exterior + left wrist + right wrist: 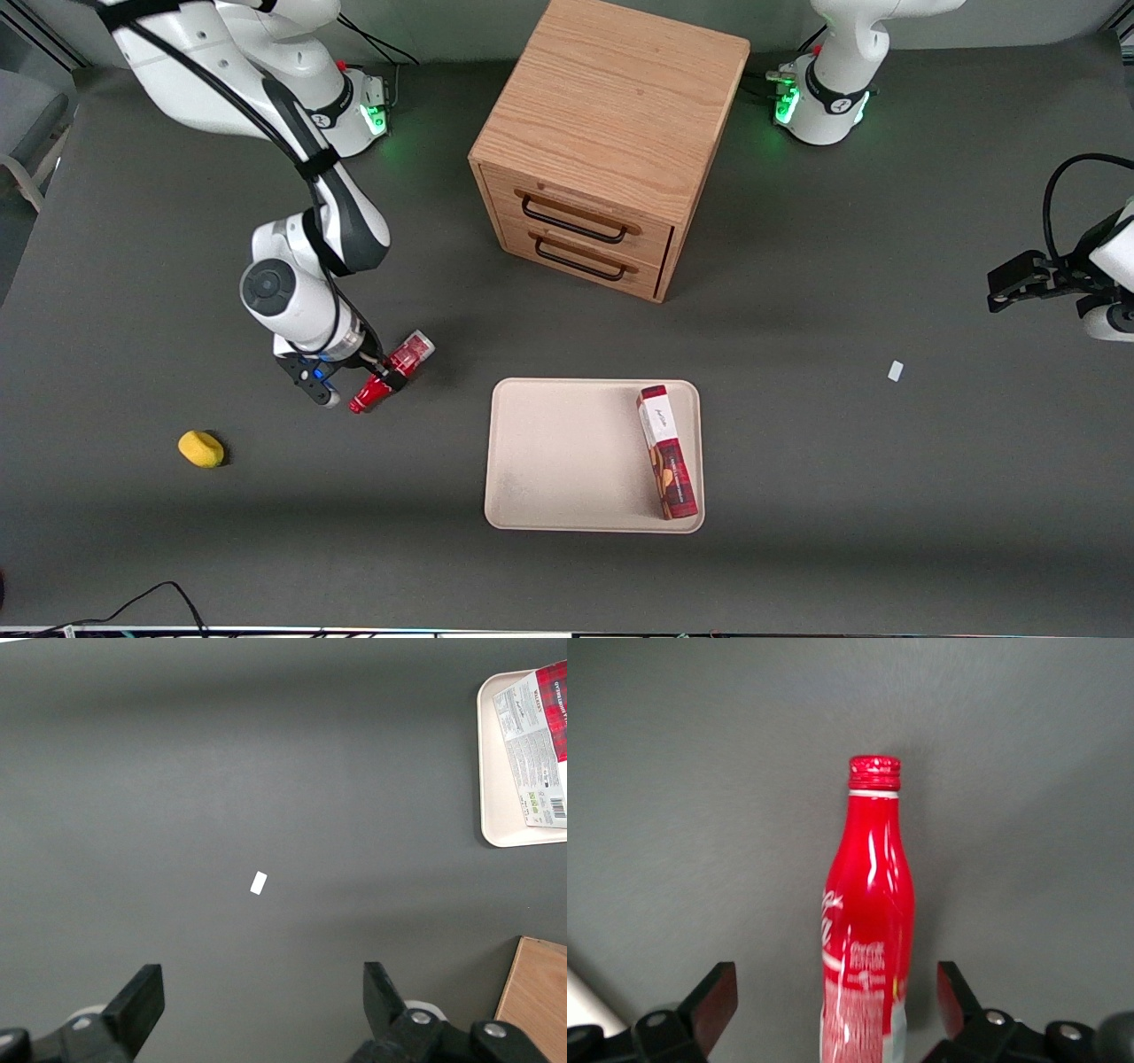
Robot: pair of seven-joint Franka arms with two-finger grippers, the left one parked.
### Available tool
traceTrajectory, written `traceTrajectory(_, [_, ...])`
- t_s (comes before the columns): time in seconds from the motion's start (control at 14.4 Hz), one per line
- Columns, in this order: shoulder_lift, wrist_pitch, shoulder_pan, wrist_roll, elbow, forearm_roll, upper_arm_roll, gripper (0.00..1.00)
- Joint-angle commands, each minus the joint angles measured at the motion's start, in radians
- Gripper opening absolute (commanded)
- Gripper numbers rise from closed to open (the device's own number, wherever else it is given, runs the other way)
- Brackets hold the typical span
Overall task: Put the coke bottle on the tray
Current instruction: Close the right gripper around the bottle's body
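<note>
The coke bottle (396, 368) lies on its side on the dark table, red with white lettering, silvery base toward the cabinet and its neck nearer the front camera. My right gripper (359, 383) is low over it, open, with a finger on each side of the bottle's body and a gap at both. The right wrist view shows the bottle (866, 930) between the gripper's (835, 1005) spread fingers, cap pointing away. The cream tray (558, 452) lies toward the parked arm's end from the bottle. A corner of the tray shows in the left wrist view (496, 771).
A red-and-white cookie box (666, 452) lies in the tray along its edge toward the parked arm, also in the left wrist view (536, 744). A wooden two-drawer cabinet (611, 142) stands farther from the front camera. A yellow lump (201, 448) and a small white scrap (896, 370) lie on the table.
</note>
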Motion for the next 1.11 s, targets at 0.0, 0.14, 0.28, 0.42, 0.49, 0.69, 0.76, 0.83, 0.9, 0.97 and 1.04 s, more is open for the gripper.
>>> traceTrajectory(0.0, [0.058,0.053,0.007,0.039,0.016,0.009,0.0,1.0])
traceTrajectory(0.14, [0.069,0.064,0.007,0.041,0.016,0.009,0.003,0.98])
traceTrajectory(0.28, [0.076,0.067,0.007,0.041,0.016,0.009,0.003,0.85])
traceTrajectory(0.42, [0.076,0.067,0.007,0.041,0.016,0.009,0.003,0.5])
traceTrajectory(0.49, [0.076,0.065,0.006,0.041,0.018,0.009,0.005,0.31])
traceTrajectory(0.69, [0.064,0.058,0.006,0.027,0.019,0.009,0.005,0.03])
traceTrajectory(0.76, [0.052,0.051,0.003,0.022,0.021,0.009,0.003,0.0])
traceTrajectory(0.83, [0.035,0.033,0.001,0.015,0.036,0.009,0.005,0.0])
traceTrajectory(0.9, [0.02,-0.031,-0.002,0.004,0.068,0.006,0.005,0.0])
traceTrajectory(0.97, [0.004,-0.113,-0.003,-0.02,0.12,0.004,0.005,0.0])
traceTrajectory(1.04, [-0.013,-0.198,-0.005,-0.06,0.173,0.004,0.005,0.0])
